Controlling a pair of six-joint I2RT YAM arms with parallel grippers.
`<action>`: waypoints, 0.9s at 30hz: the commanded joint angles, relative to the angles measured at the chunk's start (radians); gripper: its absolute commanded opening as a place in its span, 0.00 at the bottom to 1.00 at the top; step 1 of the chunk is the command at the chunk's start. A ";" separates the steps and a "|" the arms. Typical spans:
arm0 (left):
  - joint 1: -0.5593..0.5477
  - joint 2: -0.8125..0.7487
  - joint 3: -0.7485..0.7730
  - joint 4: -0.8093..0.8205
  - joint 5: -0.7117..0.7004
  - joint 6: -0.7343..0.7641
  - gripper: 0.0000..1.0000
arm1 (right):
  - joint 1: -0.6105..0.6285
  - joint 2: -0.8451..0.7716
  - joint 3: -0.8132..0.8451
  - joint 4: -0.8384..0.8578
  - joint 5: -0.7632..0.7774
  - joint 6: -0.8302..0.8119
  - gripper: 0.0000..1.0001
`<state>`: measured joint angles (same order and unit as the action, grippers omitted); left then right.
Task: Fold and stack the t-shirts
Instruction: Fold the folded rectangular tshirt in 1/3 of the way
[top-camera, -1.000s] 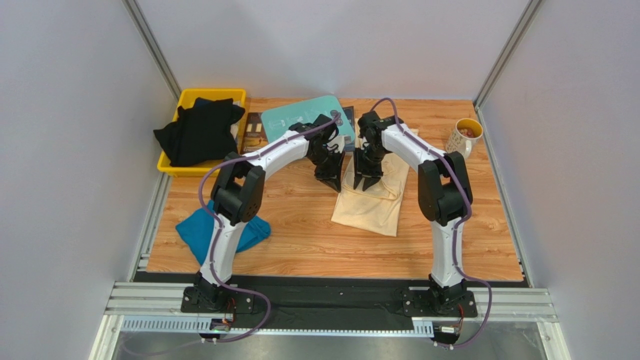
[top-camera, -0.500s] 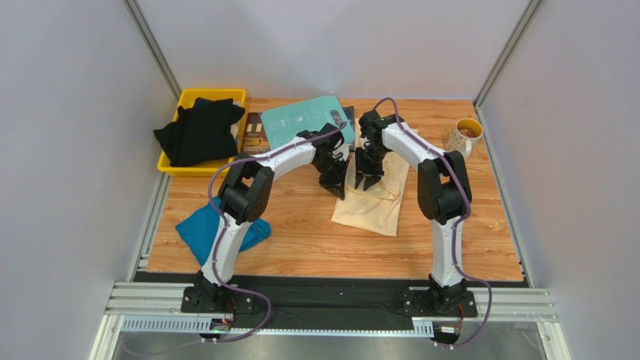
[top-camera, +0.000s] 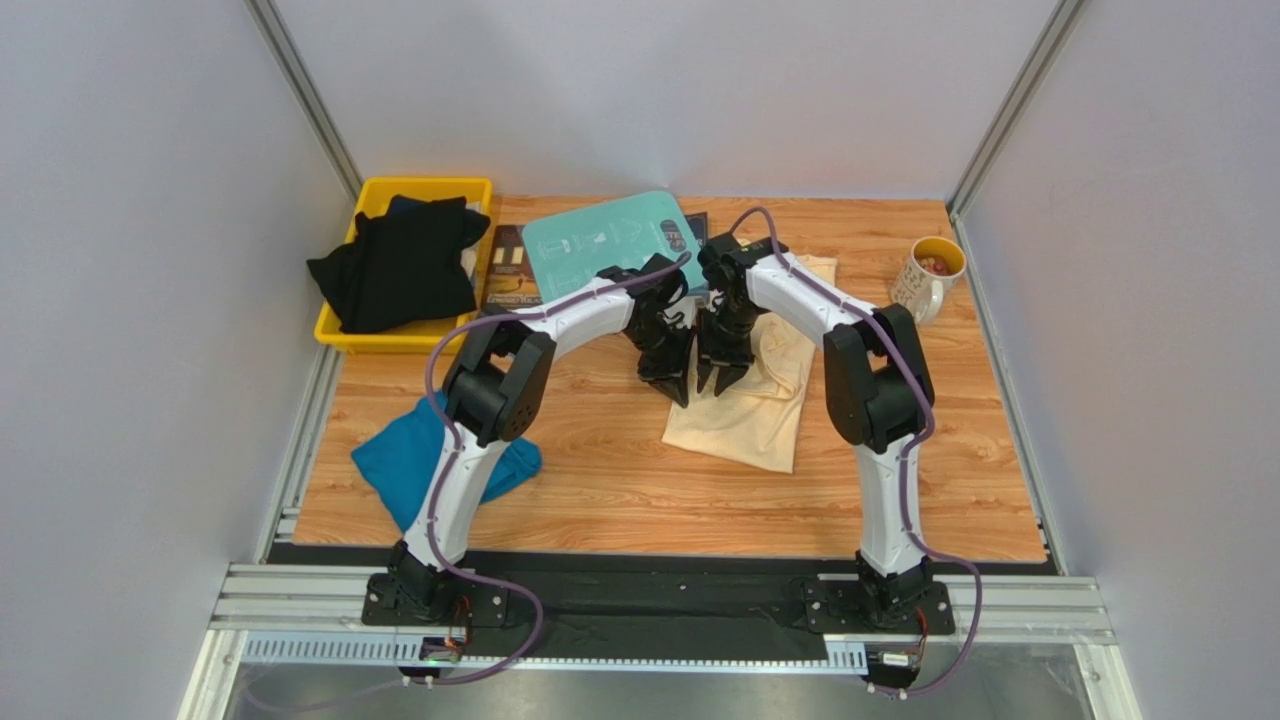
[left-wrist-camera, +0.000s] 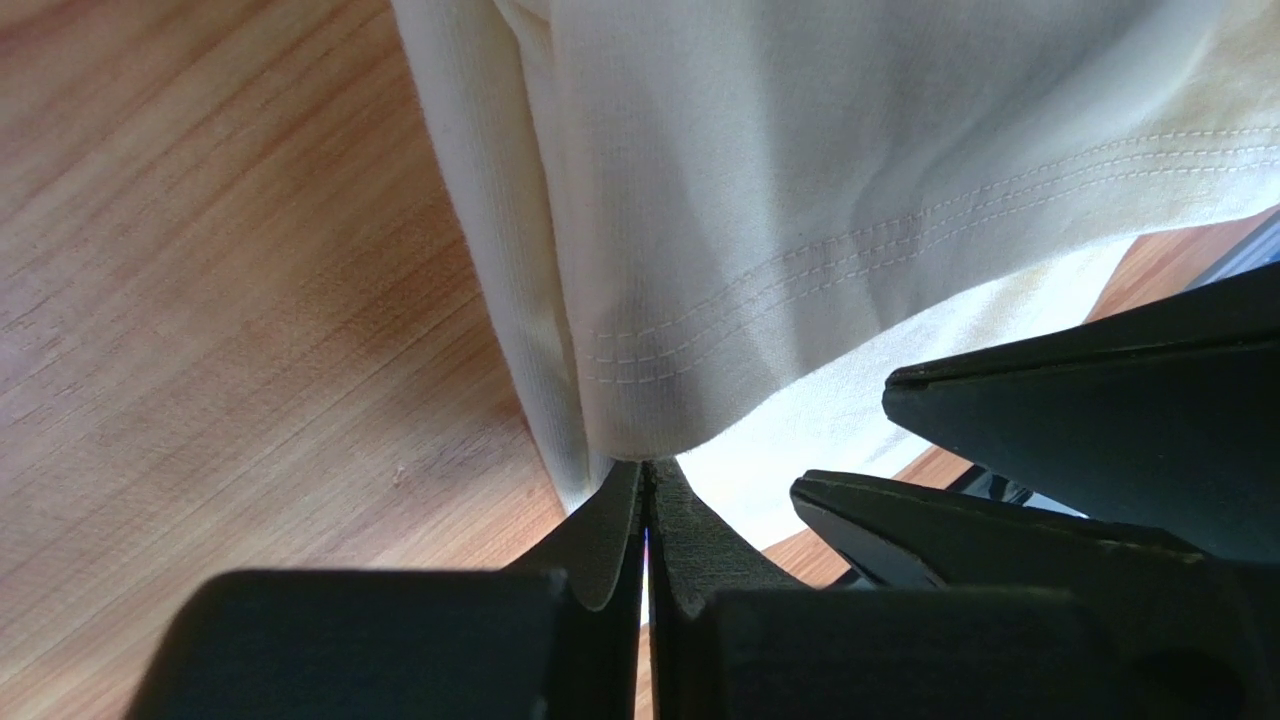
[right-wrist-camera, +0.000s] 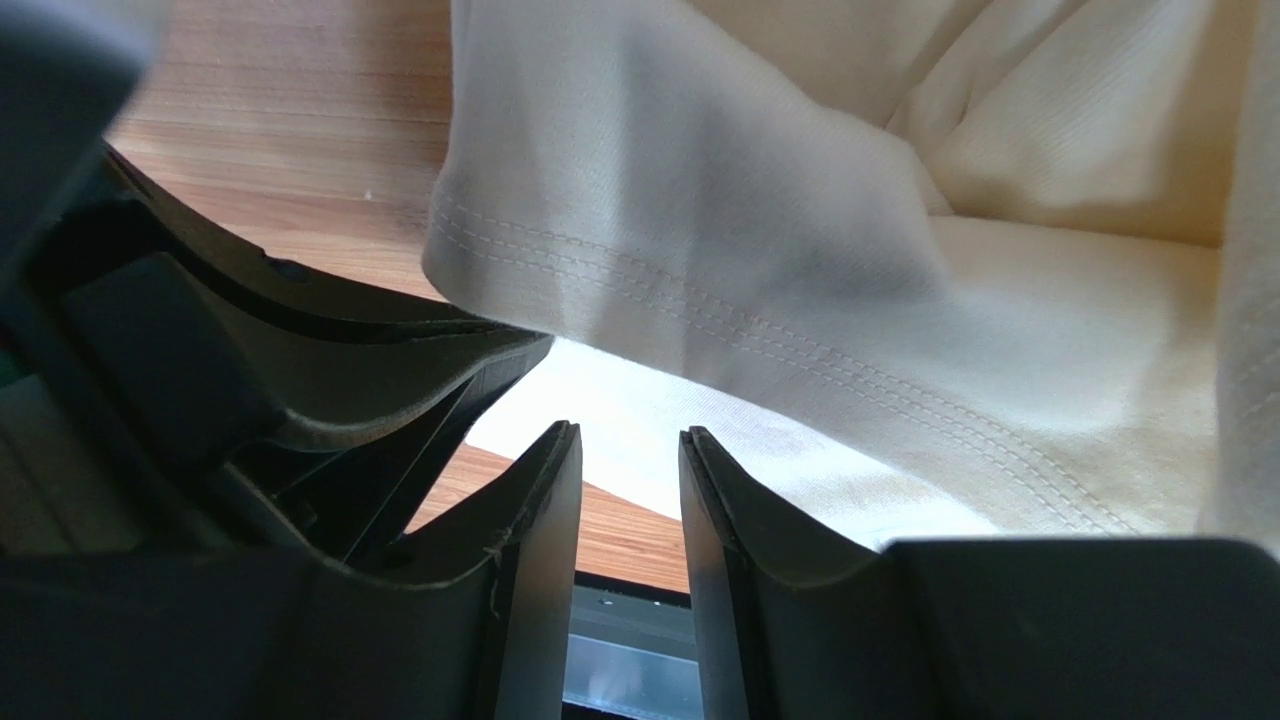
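Item one, the cream t-shirt (top-camera: 751, 398): it lies on the table (top-camera: 601, 480) right of centre, reaching toward the far edge. It is partly doubled over but rumpled, and its edges are not squared. I judge its fold begun and not finished.

The left gripper (left-wrist-camera: 646, 510) has its jaws pressed together on a corner of the stitched hem, and that corner is down close to the wood. The right gripper (right-wrist-camera: 628, 495) stands just beside it at the same hem. Its jaws are apart by a narrow gap and I see no cloth between them.

Item two, the teal-blue t-shirt (top-camera: 398, 458): it is bunched in a heap near the left edge, toward the near-left corner, and is not folded.

Item three, the black t-shirts (top-camera: 398, 263): they are piled loose in the yellow bin (top-camera: 428, 186) at the far-left corner and spill over its rim. I cannot tell how many there are.

Other items are a teal board (top-camera: 609, 240) at the far edge and a mug (top-camera: 932, 270) near the far-right corner.

Assessment: no stack exists yet and nothing is fully folded. The task is at an early stage, with every shirt left to finish.
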<state>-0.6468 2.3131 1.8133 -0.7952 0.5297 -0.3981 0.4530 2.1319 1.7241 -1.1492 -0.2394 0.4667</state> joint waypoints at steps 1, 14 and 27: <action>-0.016 0.019 -0.005 0.007 -0.014 0.011 0.00 | 0.018 0.054 0.005 0.043 0.080 -0.010 0.35; -0.014 0.000 -0.040 -0.004 -0.057 0.021 0.00 | 0.018 0.094 -0.026 0.101 0.299 0.033 0.33; -0.016 -0.008 -0.068 -0.007 -0.057 0.028 0.00 | -0.013 0.149 0.118 0.052 0.554 -0.002 0.27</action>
<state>-0.6476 2.3108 1.7866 -0.7403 0.5488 -0.4149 0.4793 2.2242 1.7828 -1.1534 0.0673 0.4961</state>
